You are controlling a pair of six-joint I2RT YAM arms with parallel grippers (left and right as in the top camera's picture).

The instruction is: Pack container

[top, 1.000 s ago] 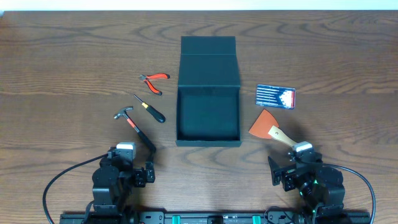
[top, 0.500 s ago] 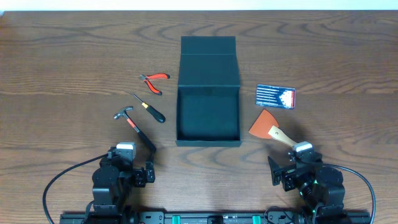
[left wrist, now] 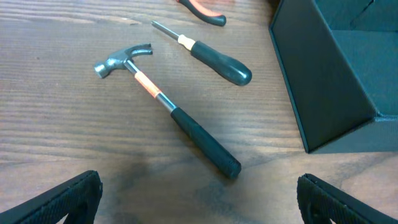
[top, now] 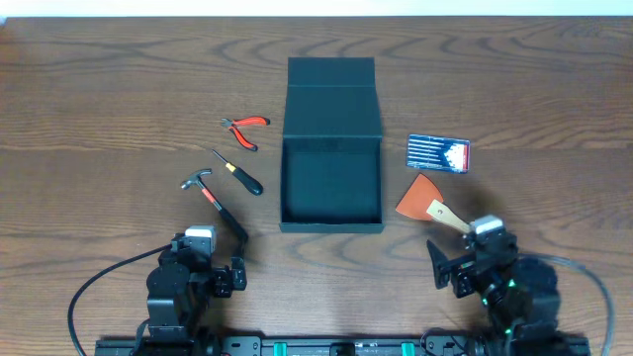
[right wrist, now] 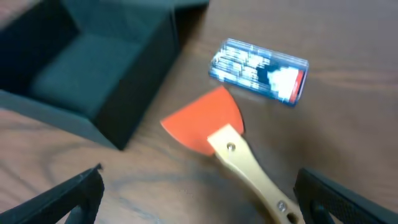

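Note:
The black container (top: 331, 183) sits open at the table's middle, its flap lid (top: 331, 94) folded back; it also shows in the left wrist view (left wrist: 336, 74) and the right wrist view (right wrist: 93, 68). A hammer (top: 213, 203) (left wrist: 168, 109), a black-handled screwdriver (top: 239, 173) (left wrist: 211, 56) and red pliers (top: 244, 130) lie to its left. An orange scraper with a wooden handle (top: 427, 203) (right wrist: 217, 130) lies to its right. My left gripper (left wrist: 199, 202) is open and empty, near the hammer's handle end. My right gripper (right wrist: 199, 199) is open and empty, above the end of the scraper's handle.
A small blue-and-white flat packet (top: 438, 153) (right wrist: 258, 70) lies right of the container, beyond the scraper. Both arm bases sit at the near table edge. The table is dark wood.
My right arm has risen slightly above the scraper's handle. The left arm and all the objects have not moved.

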